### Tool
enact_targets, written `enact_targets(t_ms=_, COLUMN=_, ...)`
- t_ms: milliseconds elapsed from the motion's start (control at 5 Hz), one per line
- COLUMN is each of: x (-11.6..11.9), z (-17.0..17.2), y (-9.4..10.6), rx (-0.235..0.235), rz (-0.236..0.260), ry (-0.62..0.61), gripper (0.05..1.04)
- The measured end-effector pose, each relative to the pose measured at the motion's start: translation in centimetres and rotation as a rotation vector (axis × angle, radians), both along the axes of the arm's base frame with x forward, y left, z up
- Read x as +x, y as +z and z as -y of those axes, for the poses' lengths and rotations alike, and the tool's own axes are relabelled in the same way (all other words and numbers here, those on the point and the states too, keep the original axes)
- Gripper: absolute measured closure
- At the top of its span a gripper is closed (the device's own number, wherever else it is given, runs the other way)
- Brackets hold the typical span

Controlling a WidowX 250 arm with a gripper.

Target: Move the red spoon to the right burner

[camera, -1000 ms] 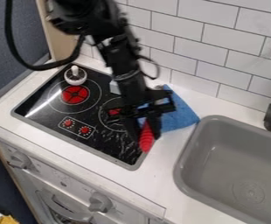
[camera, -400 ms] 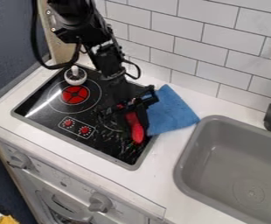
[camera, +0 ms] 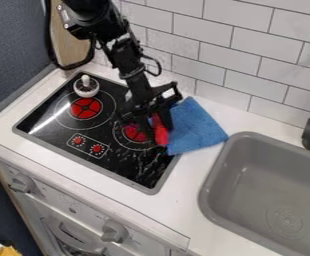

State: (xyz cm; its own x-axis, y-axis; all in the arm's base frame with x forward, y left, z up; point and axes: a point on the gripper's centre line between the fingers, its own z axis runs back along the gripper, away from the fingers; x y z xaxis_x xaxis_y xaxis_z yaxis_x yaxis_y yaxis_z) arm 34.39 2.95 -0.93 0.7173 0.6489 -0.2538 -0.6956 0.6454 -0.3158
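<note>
My black gripper (camera: 158, 127) hangs over the right side of the stove, between the right burner and the blue cloth, shut on the red spoon. The red spoon (camera: 161, 136) sticks out below the fingers, pointing down toward the stove's right edge. Just left of it lies the right burner (camera: 133, 133), its red centre partly covered by the gripper. Whether the spoon touches the stove surface, I cannot tell.
A blue cloth (camera: 196, 128) lies right beside the gripper, against the stove's edge. A white and dark pot-like object (camera: 86, 86) stands behind the left burner (camera: 86, 108). The grey sink (camera: 214, 172) is at the right, a tiled wall (camera: 204, 65) behind.
The gripper and the spoon have moved left from the stove's right edge, then back toward the wall. More of the right burner's red centre shows. The cloth has stayed put.
</note>
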Motion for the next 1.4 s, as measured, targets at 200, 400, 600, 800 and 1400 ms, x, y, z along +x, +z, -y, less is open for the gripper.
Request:
enact_targets(t_ms=200, x=0.5, z=-0.5, y=-0.3, rx=-0.002, rz=0.0, ry=0.027, gripper=0.668)
enact_targets(t_ms=400, x=0.5, z=-1.4, y=-0.4, rx=0.007, rz=-0.009, ry=0.064, gripper=0.668)
enact_targets(t_ms=600, x=0.3, z=-2.0, y=-0.7, rx=0.019, rz=-0.02, ry=0.096, gripper=0.668)
enact_targets(t_ms=800, x=-1.1, z=-2.7, y=-1.5, rx=0.0, rz=-0.037, ry=0.133, gripper=0.668)
enact_targets(t_ms=1400, x=-5.0, z=-7.0, y=-1.8, rx=0.062, rz=-0.087, ry=0.343, gripper=0.668)
